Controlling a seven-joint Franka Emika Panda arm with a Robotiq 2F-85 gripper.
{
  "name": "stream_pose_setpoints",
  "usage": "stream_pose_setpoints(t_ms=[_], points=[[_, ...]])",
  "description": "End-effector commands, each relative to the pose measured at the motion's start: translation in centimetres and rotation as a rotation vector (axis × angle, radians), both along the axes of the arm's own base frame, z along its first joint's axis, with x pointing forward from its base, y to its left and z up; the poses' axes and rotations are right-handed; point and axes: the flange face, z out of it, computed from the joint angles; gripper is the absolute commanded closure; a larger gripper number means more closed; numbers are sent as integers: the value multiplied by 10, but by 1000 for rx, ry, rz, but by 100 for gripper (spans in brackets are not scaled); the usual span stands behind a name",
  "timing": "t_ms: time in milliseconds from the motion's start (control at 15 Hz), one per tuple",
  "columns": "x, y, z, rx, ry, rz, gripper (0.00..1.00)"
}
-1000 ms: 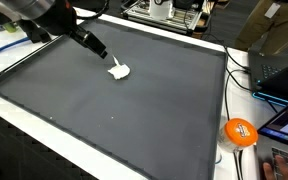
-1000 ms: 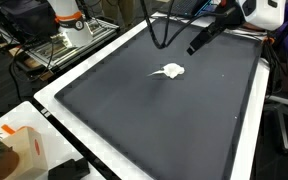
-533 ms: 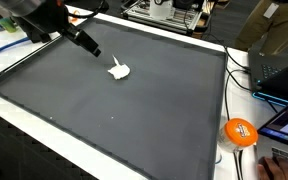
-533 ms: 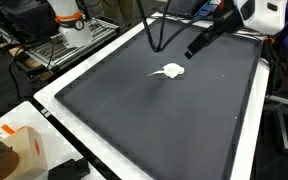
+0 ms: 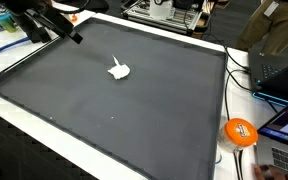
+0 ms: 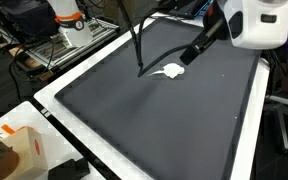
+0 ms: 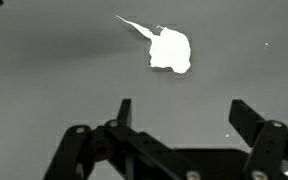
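The claw (image 5: 72, 36) has drawn back toward the mat's (image 5: 144, 115) corner, spread wide and empty; the white scrap (image 5: 119, 70) lies unmoved, let go, apart from it.

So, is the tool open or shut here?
Open: the tool shows wide-apart fingers in the wrist view, nothing between; the scrap lies beyond.
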Motion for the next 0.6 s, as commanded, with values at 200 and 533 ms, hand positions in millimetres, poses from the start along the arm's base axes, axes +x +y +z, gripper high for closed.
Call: stream_pose_setpoints(t_ms=[200, 533], points=[[-6, -31, 26, 126, -41, -43, 0], [-6, -33, 28, 104, -44, -41, 0]])
